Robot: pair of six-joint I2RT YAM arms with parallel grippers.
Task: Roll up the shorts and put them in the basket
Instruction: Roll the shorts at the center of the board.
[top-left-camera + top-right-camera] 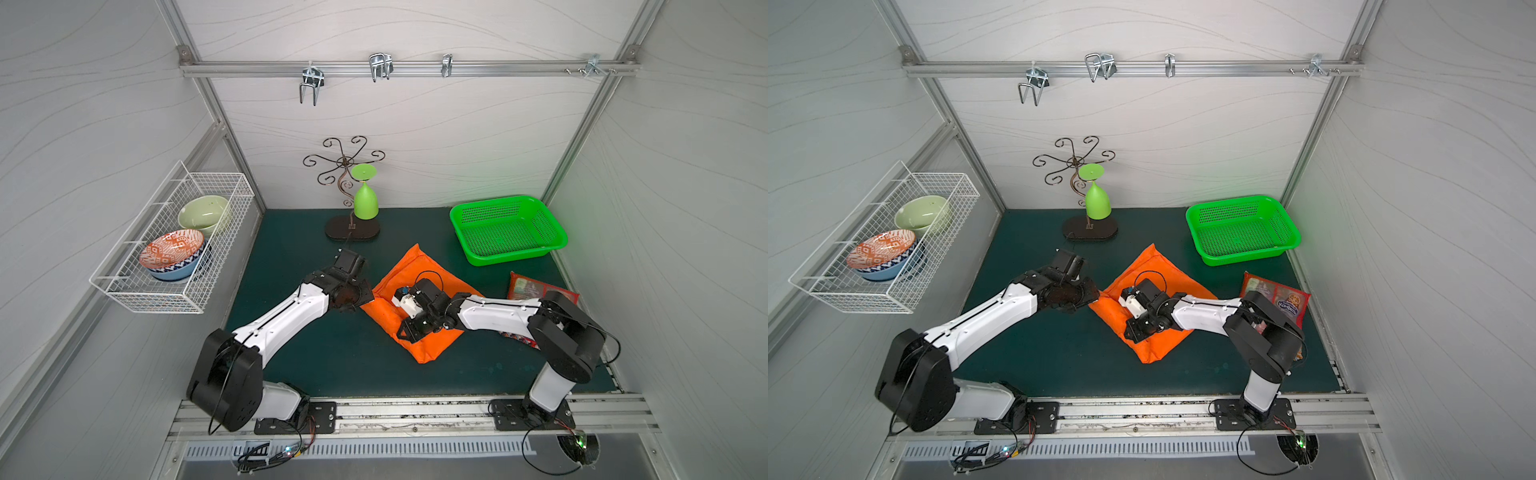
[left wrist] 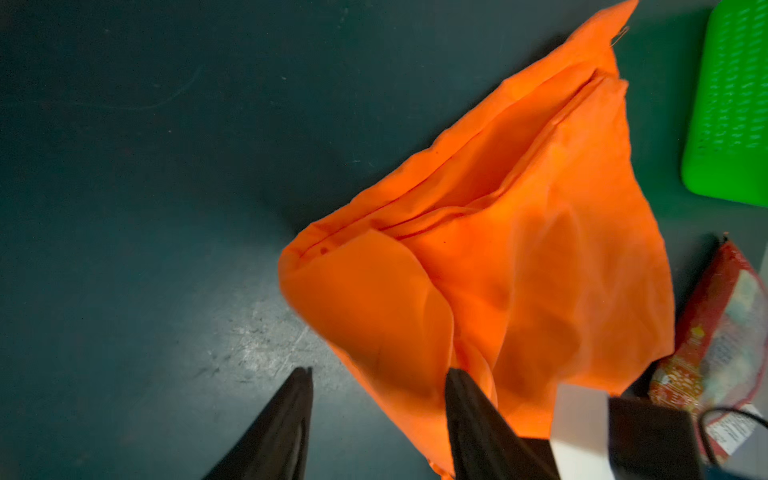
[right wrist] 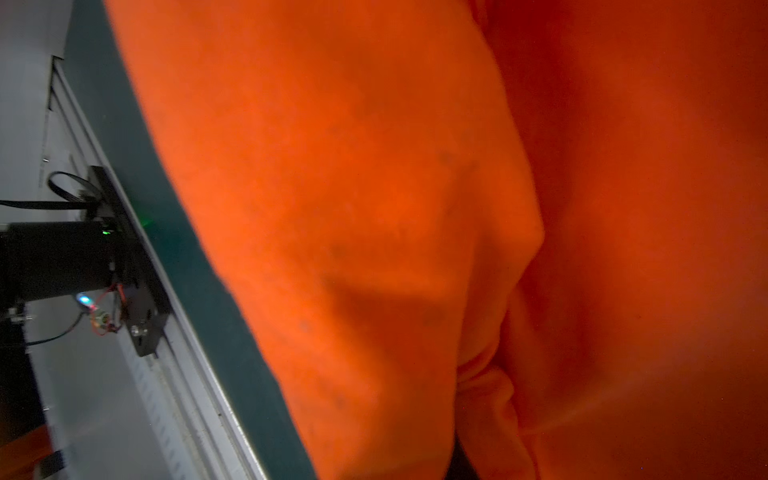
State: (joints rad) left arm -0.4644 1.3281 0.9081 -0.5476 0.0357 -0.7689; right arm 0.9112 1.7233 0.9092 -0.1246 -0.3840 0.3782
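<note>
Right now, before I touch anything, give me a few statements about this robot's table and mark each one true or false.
1. The green basket is empty. True.
2. The shorts hang from a rail hook. False: they lie folded on the mat.
3. The jaws of the left arm are shut on the shorts. False: the left wrist view shows them apart, one tip over the cloth and one over bare mat.
4. The green glass hangs upside down on the wire stand. True.
5. The wire rack holds one bowl. False: it holds a pale green bowl plus a stack topped by an orange-patterned bowl.
</note>
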